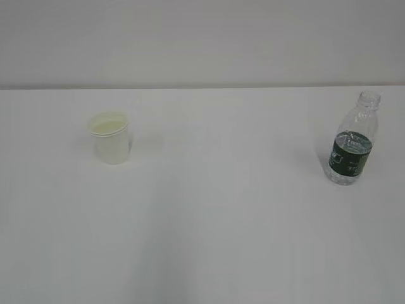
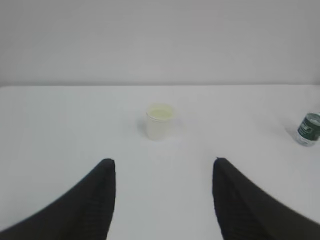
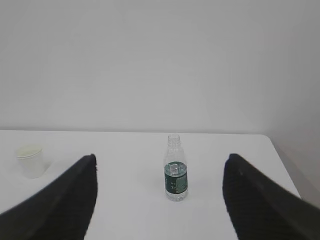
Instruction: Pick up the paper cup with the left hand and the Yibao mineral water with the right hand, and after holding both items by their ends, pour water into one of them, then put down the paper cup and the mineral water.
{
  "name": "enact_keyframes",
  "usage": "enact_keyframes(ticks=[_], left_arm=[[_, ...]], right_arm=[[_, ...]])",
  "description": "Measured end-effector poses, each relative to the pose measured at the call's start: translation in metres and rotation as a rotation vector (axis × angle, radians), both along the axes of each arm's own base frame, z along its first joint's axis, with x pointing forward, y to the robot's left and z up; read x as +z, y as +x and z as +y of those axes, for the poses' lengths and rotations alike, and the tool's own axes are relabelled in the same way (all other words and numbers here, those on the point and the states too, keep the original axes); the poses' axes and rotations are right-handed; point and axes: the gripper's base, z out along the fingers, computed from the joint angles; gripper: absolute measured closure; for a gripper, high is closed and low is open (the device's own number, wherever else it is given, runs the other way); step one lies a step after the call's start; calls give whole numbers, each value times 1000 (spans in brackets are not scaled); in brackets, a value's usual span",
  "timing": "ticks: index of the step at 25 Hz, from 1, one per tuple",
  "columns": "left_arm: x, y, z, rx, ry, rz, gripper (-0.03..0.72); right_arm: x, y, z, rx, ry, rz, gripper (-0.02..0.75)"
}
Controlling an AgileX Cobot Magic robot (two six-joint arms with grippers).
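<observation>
Left pincer (image 2: 162, 200) agape, well short of paper cup (image 2: 160, 121)

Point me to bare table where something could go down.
Widest bare stretch: the white table between the paper cup and the water bottle, plus all the near side. Nothing is crowded; only those two stand on it.
</observation>
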Motion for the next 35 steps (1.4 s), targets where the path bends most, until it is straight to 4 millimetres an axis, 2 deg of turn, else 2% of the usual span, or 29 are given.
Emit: enact_keyframes(ticks=[4,9,12,16,18,25,30,35], left_arm=[[-25,2,-3,-19,-7,37,253],[-50,14,-6,-19,12,118,253],[-60,21,-8,-18,19,149,253],[-74,32,-10,-16,23,172,253],[-79,37,-11,-15,21,170,261],[-80,39,-12,-14,18,159,279],[-81,39,-11,-12,23,165,282],[-91,40,-9,3,71,229,286]], right_arm=[[-2,2,-1,-15,0,10,146],[-18,24,-3,-42,-14,107,146],[-35,42,-4,-58,-27,191,146],[-67,69,-4,-63,-40,337,146],[-80,78,-4,-64,-45,395,146],[-108,94,-7,-95,-76,505,146],[-112,97,-8,-104,-85,504,146],[-114,105,-8,-108,-89,456,146]])
